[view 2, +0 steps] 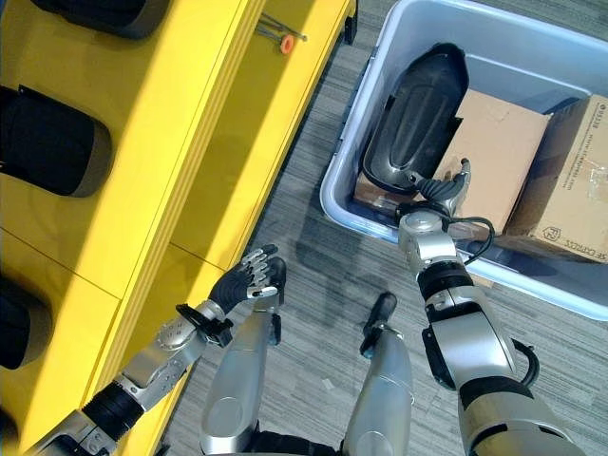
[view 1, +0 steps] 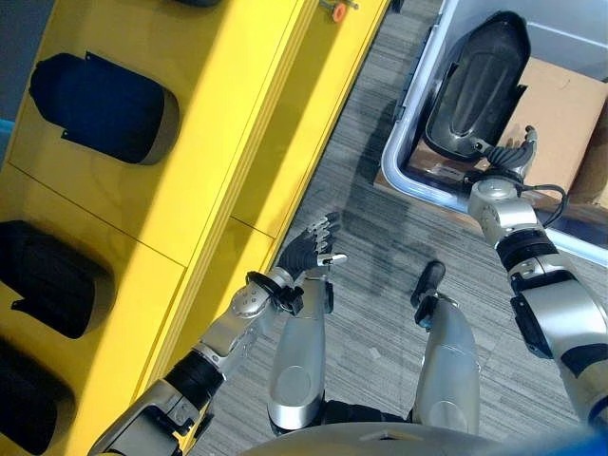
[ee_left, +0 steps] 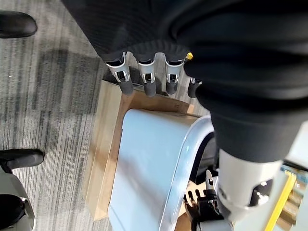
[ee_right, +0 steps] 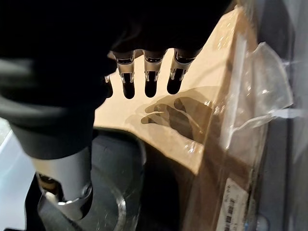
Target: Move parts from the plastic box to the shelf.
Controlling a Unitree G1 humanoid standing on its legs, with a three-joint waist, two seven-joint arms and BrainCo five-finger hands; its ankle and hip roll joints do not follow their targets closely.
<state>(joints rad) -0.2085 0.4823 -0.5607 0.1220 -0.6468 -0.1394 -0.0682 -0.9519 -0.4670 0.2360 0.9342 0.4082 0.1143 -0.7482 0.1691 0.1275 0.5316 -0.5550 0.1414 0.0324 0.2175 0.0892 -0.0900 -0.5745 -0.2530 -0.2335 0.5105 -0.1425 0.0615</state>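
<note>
- Grey striped carpet floor runs between a yellow shelf on our left and a pale blue-grey plastic box on our right.
- We see dark moulded plastic parts lying in a row on the yellow shelf; another shows at the shelf's near edge.
- One long black curved plastic part stands tilted inside the plastic box, leaning against the wall nearest the shelf.
- Beside that part, in the same box, lie two brown cardboard cartons, one against the far right wall.
- Our right hand is over the box rim at the lower end of the black part; its wrist view shows the fingers straight and spread above the cardboard, holding nothing.
- Our left hand hangs over the carpet just beside the shelf's front edge, fingers straight and relaxed, empty.
- A small orange-headed pin rests at the shelf's far edge.
</note>
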